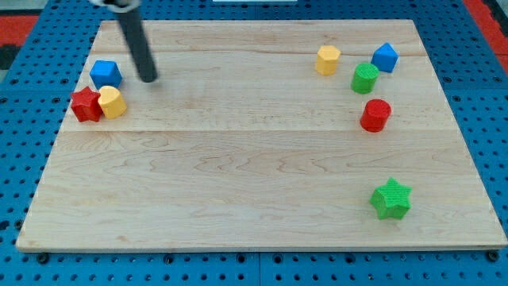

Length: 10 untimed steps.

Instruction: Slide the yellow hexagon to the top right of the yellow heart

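Gripping nothing, my tip (148, 79) is sitting beside the blue cube (105, 73), well apart from the yellow hexagon (328, 59), probably light and stiff, best pushed centrally on its right face.

My tip (148, 79) is sitting near the board's (238, 183) top-left. Just left of it: blue block (105, 74); below-left: yellow heart (113, 102) touching red block (86, 105). Far right: yellow hexagon (327, 60), green cylinder (364, 78), blue cube (385, 57), red cylinder (375, 115); green star (390, 199) lower right.
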Each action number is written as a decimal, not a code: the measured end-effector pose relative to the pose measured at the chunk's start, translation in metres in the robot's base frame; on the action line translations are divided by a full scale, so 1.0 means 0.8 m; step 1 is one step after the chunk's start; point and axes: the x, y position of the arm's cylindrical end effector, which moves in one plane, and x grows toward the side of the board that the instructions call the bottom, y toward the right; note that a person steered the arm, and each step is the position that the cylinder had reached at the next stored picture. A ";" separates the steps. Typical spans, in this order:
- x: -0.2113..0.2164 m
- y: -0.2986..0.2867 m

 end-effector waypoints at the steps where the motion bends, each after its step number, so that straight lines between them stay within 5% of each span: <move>1: -0.056 0.144; 2: -0.122 0.269; 3: -0.128 0.407; 4: -0.109 0.541; 5: -0.049 0.551; 10: -0.051 0.182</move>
